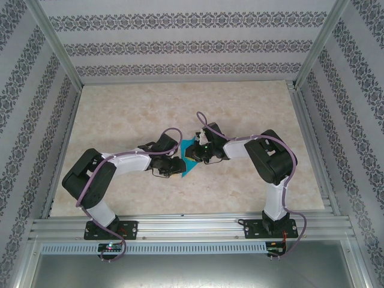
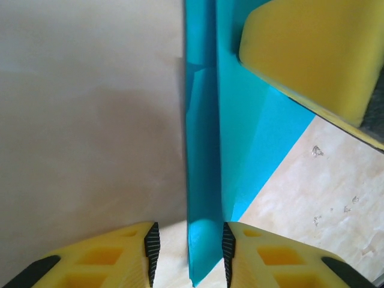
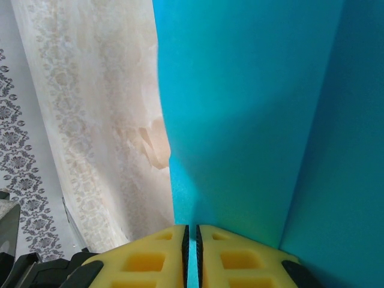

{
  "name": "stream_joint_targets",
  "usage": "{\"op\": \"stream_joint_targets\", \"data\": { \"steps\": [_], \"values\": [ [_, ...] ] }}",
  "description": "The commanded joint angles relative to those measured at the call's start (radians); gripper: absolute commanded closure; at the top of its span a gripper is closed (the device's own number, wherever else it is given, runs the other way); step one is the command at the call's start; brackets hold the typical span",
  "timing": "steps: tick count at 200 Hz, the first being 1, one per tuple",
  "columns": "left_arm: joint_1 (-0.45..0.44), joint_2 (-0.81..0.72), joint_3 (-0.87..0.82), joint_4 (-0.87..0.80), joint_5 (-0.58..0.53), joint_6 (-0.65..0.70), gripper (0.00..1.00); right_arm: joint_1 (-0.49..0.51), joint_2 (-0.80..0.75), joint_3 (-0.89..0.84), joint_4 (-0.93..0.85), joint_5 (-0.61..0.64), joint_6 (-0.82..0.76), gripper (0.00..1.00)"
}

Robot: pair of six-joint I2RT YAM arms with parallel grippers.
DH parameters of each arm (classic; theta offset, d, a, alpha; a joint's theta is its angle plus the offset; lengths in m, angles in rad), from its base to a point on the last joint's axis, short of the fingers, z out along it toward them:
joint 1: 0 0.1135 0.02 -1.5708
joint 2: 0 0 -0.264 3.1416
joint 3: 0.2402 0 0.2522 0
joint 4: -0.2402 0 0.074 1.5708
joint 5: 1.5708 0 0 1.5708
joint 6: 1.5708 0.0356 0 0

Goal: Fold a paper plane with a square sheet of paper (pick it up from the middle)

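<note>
Mid-fold: right gripper [image 3: 191,235] pinches the paper [image 1: 189,161], left gripper [image 2: 189,240] straddles its crease, jaws partly spread. Next, probably squeeze that crease sharp

Table [image 1: 120,108] free L, R & far side; centre blocked by left gripper [image 1: 179,164], right gripper [image 1: 198,155], paper sheet [image 1: 188,161].

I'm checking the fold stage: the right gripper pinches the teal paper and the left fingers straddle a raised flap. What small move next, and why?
Probably close the left gripper on the raised fold of the paper sheet: its jaws stand apart astride it, while the right gripper pinches the sheet, steadying it.
</note>
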Motion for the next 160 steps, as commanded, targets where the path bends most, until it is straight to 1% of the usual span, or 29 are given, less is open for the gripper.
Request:
{"op": "stream_joint_targets", "data": {
  "steps": [1,21,27,50,69,86,111,126,160],
  "values": [
    [-0.029,0.033,0.023,-0.058,-0.024,0.045,0.62,0.006,0.017,-0.003,-0.06,0.025,-0.023,0.84],
    [-0.032,-0.008,0.019,-0.076,-0.09,0.031,0.61,0.006,0.019,0.0,-0.061,0.025,-0.023,0.84],
    [-0.034,-0.023,0.015,-0.072,-0.102,0.03,0.6,0.006,0.018,0.0,-0.061,0.026,-0.022,0.84],
    [-0.042,-0.059,0.005,-0.035,-0.087,0.04,0.55,0.006,0.019,0.0,-0.065,0.026,-0.025,0.84],
    [-0.05,-0.026,0.036,-0.045,-0.062,0.059,0.54,0.006,0.018,0.001,-0.067,0.026,-0.024,0.84],
    [-0.055,0.013,0.068,-0.093,-0.089,0.066,0.57,0.006,0.02,0.002,-0.067,0.026,-0.025,0.84],
    [-0.057,0.049,0.095,-0.125,-0.101,0.074,0.59,0.006,0.02,0.004,-0.067,0.025,-0.025,0.84],
    [-0.057,0.063,0.103,-0.124,-0.099,0.075,0.66,0.006,0.017,0.003,-0.07,0.023,-0.027,0.84],
    [-0.057,0.074,0.094,-0.132,-0.12,0.066,0.76,0.005,0.017,0.004,-0.072,0.023,-0.03,0.84]
  ]
}}
